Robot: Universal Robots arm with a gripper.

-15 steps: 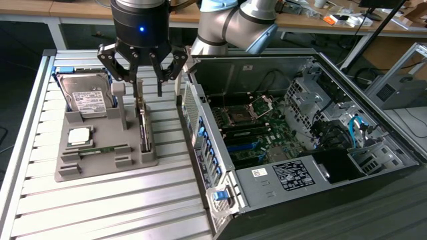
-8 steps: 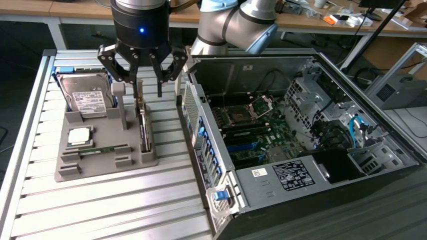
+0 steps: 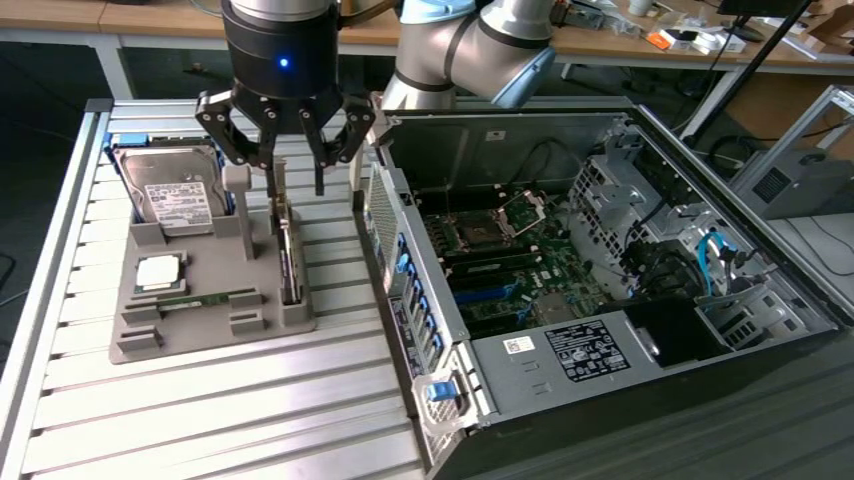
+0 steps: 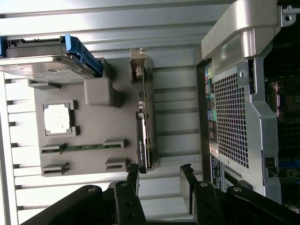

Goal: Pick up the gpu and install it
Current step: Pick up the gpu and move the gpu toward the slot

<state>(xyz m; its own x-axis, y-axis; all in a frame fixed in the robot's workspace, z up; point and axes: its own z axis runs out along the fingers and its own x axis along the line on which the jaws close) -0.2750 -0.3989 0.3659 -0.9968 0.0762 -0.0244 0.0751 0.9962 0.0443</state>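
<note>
We're looking at a slatted aluminium worktop (image 3: 200, 410), w/ cluttered wooden desks (image 3: 160, 20) running along the back of the room. An open PC case (image 3: 601, 270) is lying on its side at the exterior view's right, motherboard facing up. Beside it a grey tray (image 3: 200, 335) is sitting on the slats, carrying a hard drive (image 3: 174, 190), a CPU (image 3: 158, 272) & a memory stick (image 3: 207, 300). The gpu (image 3: 286, 255) is standing on edge in the tray slot nearest the case. The pincer (image 3: 296, 188) is hovering well above the gpu's end away from the hard drive, jaws spread, gripping nothing.
</note>
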